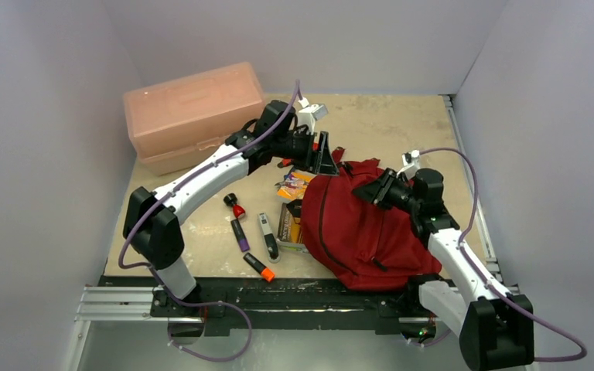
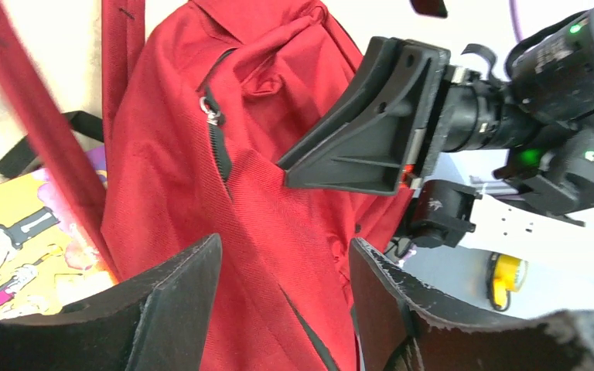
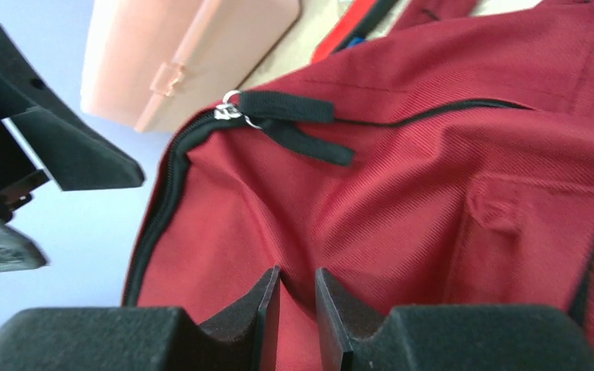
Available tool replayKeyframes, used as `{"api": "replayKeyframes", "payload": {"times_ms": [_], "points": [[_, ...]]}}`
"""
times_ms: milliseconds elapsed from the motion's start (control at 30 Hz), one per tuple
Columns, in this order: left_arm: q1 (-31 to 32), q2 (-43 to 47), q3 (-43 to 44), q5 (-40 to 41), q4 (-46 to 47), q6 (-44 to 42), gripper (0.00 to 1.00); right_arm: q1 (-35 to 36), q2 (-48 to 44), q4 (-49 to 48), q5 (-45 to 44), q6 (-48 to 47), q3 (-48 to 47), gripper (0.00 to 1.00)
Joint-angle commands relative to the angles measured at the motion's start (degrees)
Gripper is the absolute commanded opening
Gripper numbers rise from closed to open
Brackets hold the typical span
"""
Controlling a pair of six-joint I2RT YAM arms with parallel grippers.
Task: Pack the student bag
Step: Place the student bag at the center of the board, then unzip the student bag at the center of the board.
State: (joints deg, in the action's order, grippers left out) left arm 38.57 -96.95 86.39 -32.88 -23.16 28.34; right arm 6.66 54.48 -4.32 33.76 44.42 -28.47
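The student bag (image 1: pixel 363 228) is a dark red backpack lying at the table's front right, with its black zipper partly open. My right gripper (image 1: pixel 373 189) rests on top of the bag. In the right wrist view it (image 3: pixel 298 272) is slightly open over a fold of the bag's red fabric (image 3: pixel 402 201), below the zipper pull (image 3: pixel 232 108). My left gripper (image 1: pixel 326 157) hovers at the bag's far upper edge. In the left wrist view it (image 2: pixel 285 243) is open and empty, with the bag (image 2: pixel 278 201) beyond its jaws and the right gripper (image 2: pixel 371 131) ahead of it.
A pale pink lidded box (image 1: pixel 193 116) stands at the back left. Left of the bag lie a small red and black flashlight, a purple marker (image 1: pixel 240 234), a grey-white pen-like item (image 1: pixel 268 236), an orange-capped marker (image 1: pixel 259 267), a colourful book (image 1: pixel 290 224) and a snack packet (image 1: pixel 292 185).
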Motion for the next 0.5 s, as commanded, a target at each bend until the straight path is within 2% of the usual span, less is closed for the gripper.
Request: {"api": "replayKeyframes", "payload": {"times_ms": [0, 167, 300, 333, 400, 467], "points": [[-1.43, -0.72, -1.89, -6.81, 5.8, 5.0, 0.62, 0.17, 0.03, -2.65, -3.14, 0.15, 0.39, 0.27], [-0.87, -3.12, -2.96, -5.05, 4.66, 4.42, 0.6, 0.18, 1.46, 1.04, -2.91, -1.65, -4.87, 0.29], [0.03, -4.73, -0.44, -0.47, -1.31, 0.7, 0.51, -0.28, 1.77, -0.48, -4.29, 4.33, -7.26, 0.45], [0.21, -4.74, -0.28, 0.48, -1.88, 0.13, 0.47, -0.77, 2.49, -1.39, -4.34, 5.95, -7.56, 0.47], [0.19, -4.66, -0.48, 1.22, -2.05, -0.12, 0.31, -1.74, 4.85, -3.39, -4.27, 10.43, -8.38, 0.47], [0.27, -4.53, -0.68, 1.05, -1.63, -0.08, 0.21, -1.85, 8.74, -4.61, -4.72, 13.73, -9.45, 0.48]]}}
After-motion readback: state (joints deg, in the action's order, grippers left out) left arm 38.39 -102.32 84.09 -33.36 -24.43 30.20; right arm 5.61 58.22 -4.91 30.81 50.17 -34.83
